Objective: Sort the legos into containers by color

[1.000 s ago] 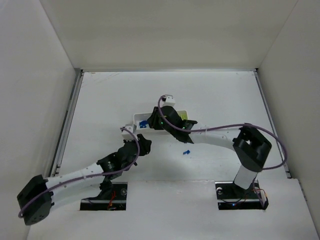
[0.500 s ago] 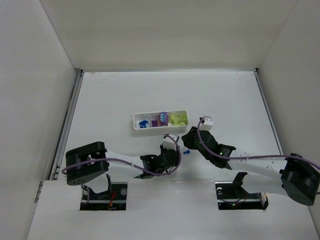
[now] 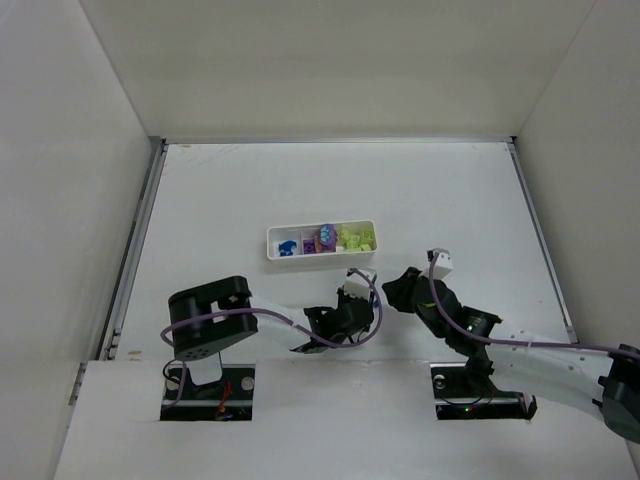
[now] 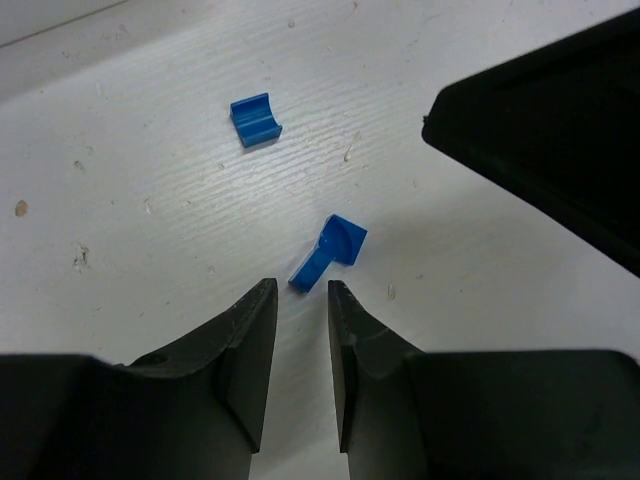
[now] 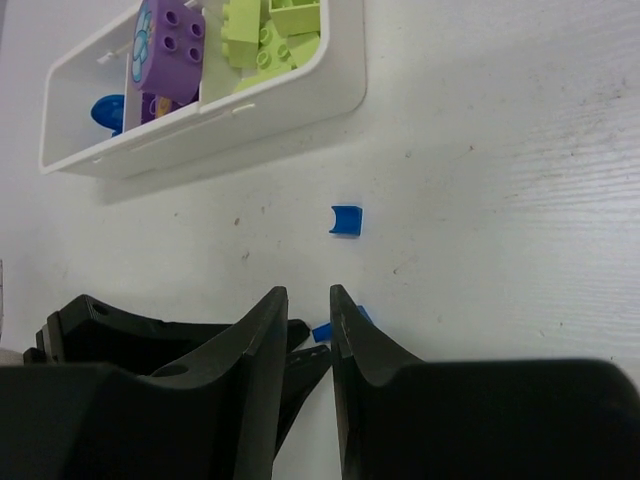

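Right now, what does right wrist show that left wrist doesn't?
Only right wrist: the white tray with purple bricks, lime bricks and one blue piece, plus the left hand from outside. Only left wrist: the angled blue piece in full, just ahead of the near-closed fingertips. Both: the curved blue piece loose on the table.

From the right wrist cam, the right gripper has its fingers nearly together with only a thin gap and nothing in it. Up top sits the white tray, with lime bricks, purple pieces and a blue one in separate compartments. A small blue lego lies loose on the table, apart from the tray. Another blue bit peeks out beside the left gripper.
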